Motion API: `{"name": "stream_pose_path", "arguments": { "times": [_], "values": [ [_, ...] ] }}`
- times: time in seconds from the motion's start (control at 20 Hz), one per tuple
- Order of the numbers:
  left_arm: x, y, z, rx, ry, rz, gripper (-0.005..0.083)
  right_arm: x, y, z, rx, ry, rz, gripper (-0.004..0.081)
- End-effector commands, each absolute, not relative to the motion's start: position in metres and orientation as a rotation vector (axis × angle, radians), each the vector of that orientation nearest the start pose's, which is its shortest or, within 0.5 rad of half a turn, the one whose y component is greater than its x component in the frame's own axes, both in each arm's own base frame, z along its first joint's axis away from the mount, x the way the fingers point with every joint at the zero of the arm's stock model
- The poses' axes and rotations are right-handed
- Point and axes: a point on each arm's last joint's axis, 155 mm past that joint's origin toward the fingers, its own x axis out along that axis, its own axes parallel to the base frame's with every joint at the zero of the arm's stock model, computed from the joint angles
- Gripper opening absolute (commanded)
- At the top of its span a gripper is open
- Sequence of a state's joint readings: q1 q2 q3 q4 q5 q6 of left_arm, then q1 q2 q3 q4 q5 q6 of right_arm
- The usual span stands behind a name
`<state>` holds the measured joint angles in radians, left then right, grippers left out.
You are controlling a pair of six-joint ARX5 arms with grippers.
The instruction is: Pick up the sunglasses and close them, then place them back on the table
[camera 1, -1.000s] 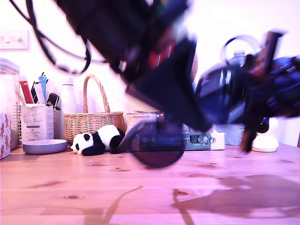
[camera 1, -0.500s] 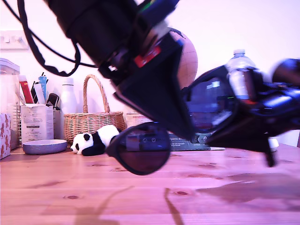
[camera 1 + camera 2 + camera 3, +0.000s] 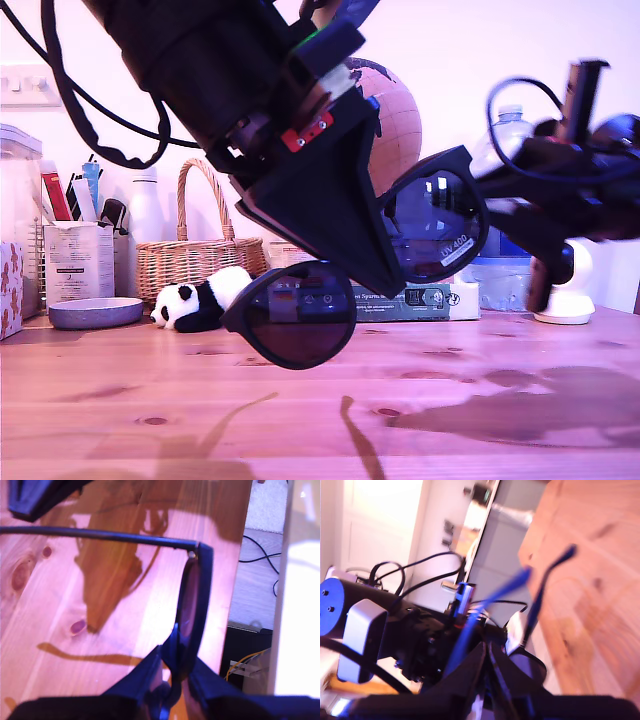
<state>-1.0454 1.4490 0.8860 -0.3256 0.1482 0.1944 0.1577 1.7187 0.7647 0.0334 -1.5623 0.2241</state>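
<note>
Sunglasses (image 3: 345,290) clamped by both grippers

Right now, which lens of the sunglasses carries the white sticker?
The higher lens, at the exterior view's right; the lower lens bears none.

A wicker basket (image 3: 197,258), a toy panda (image 3: 205,298) and a shallow bowl (image 3: 95,312) were seen at the exterior view's far left.
</note>
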Motion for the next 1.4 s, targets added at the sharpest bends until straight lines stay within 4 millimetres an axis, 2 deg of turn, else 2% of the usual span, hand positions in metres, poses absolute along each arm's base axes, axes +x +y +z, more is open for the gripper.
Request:
{"name": "stream_pose_path", "arguments": {
  "times": [0.0,0.15,0.3,0.5,0.6,0.95,1.05,1.15,1.35],
  "values": [
    [0.164,-0.341,0.075,0.595,0.777,-1.202,-0.0024,0.258,0.233,0.156,0.83,0.977,1.561,-0.0013],
    [0.164,-0.341,0.075,0.598,0.776,-1.204,-0.0024,0.257,0.241,0.164,0.833,1.009,1.58,-0.0012],
    [0.164,-0.341,0.075,0.601,0.774,-1.205,-0.0024,0.253,0.248,0.168,0.824,1.025,1.604,0.0094],
    [0.164,-0.341,0.075,0.601,0.772,-1.206,-0.0024,0.25,0.253,0.17,0.817,1.034,1.619,0.0105],
    [0.165,-0.342,0.076,0.598,0.766,-1.206,-0.0024,0.25,0.253,0.169,0.818,1.037,1.618,0.0187],
    [0.168,-0.347,0.08,0.585,0.737,-1.208,-0.0024,0.245,0.267,0.161,0.774,1.058,1.602,0.0195],
    [0.167,-0.345,0.079,0.59,0.748,-1.207,-0.0024,0.253,0.26,0.163,0.777,1.035,1.584,0.0197],
    [0.166,-0.345,0.078,0.592,0.751,-1.207,-0.0024,0.271,0.243,0.162,0.816,1.019,1.511,0.0198],
    [0.167,-0.345,0.078,0.595,0.748,-1.207,-0.0024,0.285,0.222,0.16,0.872,1.011,1.433,0.0202]
  ]
}}
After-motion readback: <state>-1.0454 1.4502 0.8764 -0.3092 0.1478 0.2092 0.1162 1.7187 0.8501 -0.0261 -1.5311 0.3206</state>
